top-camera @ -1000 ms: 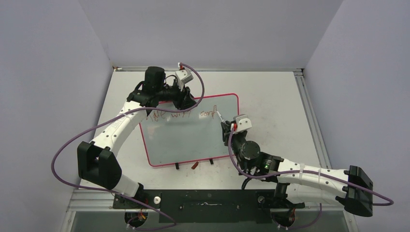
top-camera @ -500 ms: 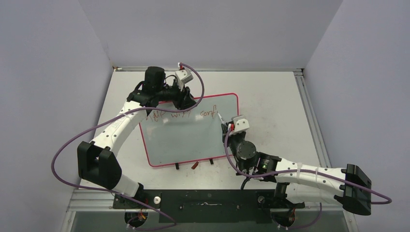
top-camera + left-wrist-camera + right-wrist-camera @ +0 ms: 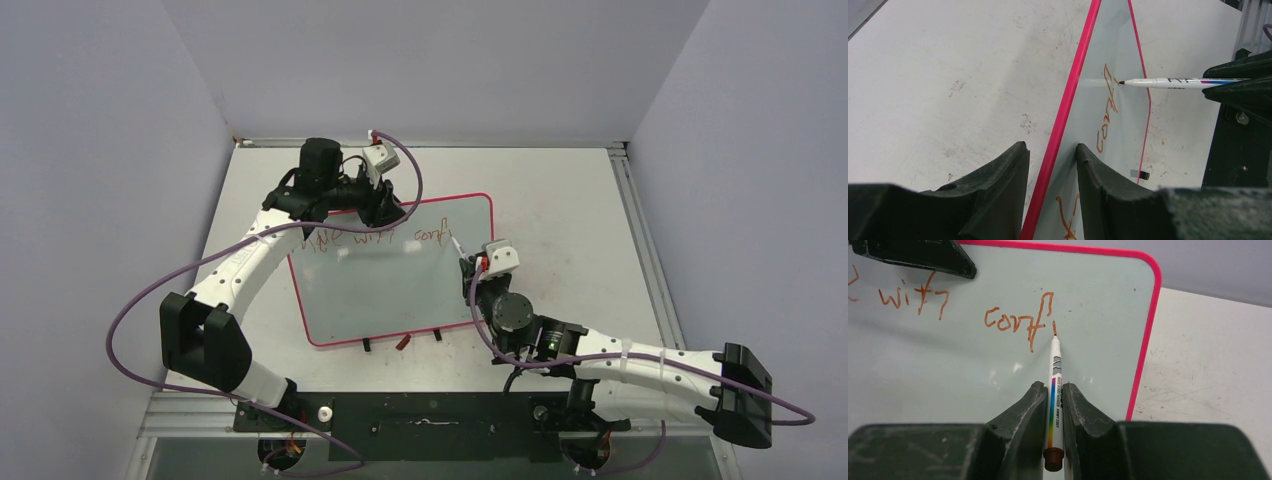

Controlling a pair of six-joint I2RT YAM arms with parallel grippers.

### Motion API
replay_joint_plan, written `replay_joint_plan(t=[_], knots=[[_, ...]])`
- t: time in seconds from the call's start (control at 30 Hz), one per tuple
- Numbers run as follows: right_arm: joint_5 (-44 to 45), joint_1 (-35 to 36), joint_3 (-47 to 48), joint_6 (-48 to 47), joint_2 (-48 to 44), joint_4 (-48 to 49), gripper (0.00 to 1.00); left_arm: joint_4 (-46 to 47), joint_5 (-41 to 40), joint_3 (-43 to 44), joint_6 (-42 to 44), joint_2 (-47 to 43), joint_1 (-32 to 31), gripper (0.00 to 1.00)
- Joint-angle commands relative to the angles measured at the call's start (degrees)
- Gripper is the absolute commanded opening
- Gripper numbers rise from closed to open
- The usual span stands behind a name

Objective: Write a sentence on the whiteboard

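The whiteboard (image 3: 390,290), pale with a pink rim, stands tilted on the table. My left gripper (image 3: 385,212) is shut on its top edge, with one finger behind the rim and one on the face (image 3: 1048,150). The sentence (image 3: 375,238) runs in red-brown letters along the top and ends in "conf" (image 3: 1018,320). A white marker (image 3: 1055,385) with a rainbow stripe is clamped in my right gripper (image 3: 1052,388). Its tip touches the board just right of the "f", where there is a short fresh stroke. The marker (image 3: 1173,82) also shows in the left wrist view.
A small red-brown cap (image 3: 403,342) lies on the table by the board's near edge, between its two black feet (image 3: 368,344). Grey walls close in the table on three sides. A metal rail (image 3: 630,200) runs along the right edge.
My right wrist has edged slightly toward the near right with the marker, its tip staying by the "f". The left arm and the board have not moved.
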Motion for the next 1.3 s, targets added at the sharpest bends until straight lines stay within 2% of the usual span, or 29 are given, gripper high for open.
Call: replay_joint_plan(t=[0.0,0.33,0.73,1.27], knots=[[-0.98,0.36,0.48,-3.0,-1.89,4.63,0.05,-3.38,3.73,-0.19,-0.43,0.01,-0.78,0.0],[-0.35,0.22,2.81,-6.64,1.86,8.47,0.05,-3.43,3.73,-0.2,-0.43,-0.14,-0.78,0.0],[-0.43,-0.49,2.69,-8.17,2.17,10.6,0.05,-3.37,3.73,-0.2,-0.43,0.06,-0.78,0.0],[-3.58,-3.87,2.57,-5.48,3.4,8.45,0.05,-3.42,3.81,-0.2,-0.43,0.1,-0.78,0.0]])
